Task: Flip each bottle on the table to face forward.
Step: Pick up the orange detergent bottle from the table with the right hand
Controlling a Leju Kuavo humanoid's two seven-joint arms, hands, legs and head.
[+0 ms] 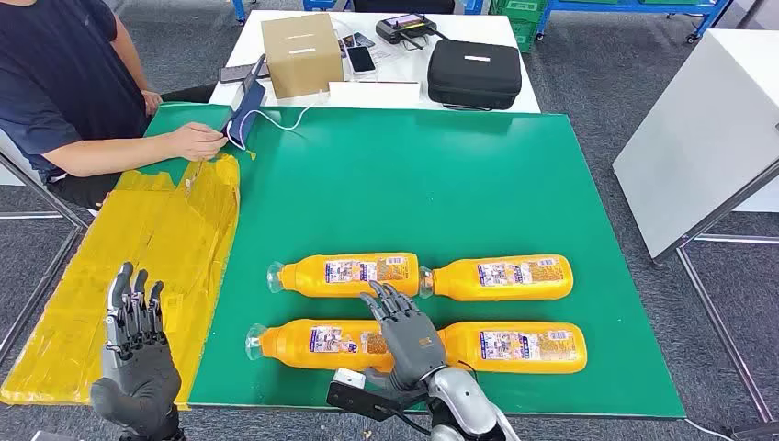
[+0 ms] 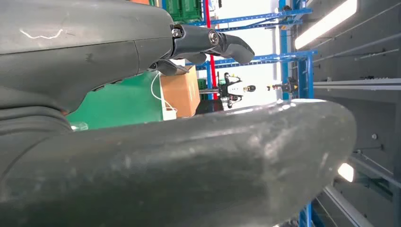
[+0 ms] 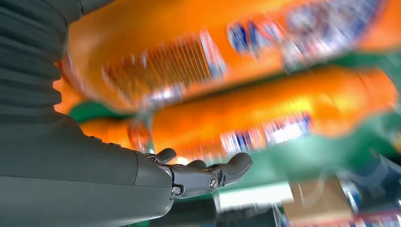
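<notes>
Several orange bottles lie on their sides on the green mat [image 1: 413,175], in two rows. The far row holds a left bottle [image 1: 344,274] and a right bottle [image 1: 501,277]. The near row holds a left bottle [image 1: 317,343] and a right bottle [image 1: 514,345]. My right hand [image 1: 404,333] hovers open with fingers spread over the gap between the two near bottles, holding nothing. In the right wrist view its fingers [image 3: 203,172] stretch beneath blurred orange bottles [image 3: 265,118]. My left hand [image 1: 136,358] is raised open over the yellow sheet [image 1: 156,248], away from the bottles.
A person sits at the far left with a hand [image 1: 195,141] on a blue item at the mat's corner. Behind the mat a white table [image 1: 386,87] carries a cardboard box [image 1: 300,53], phones and a black case [image 1: 474,73]. A white cabinet [image 1: 698,129] stands to the right.
</notes>
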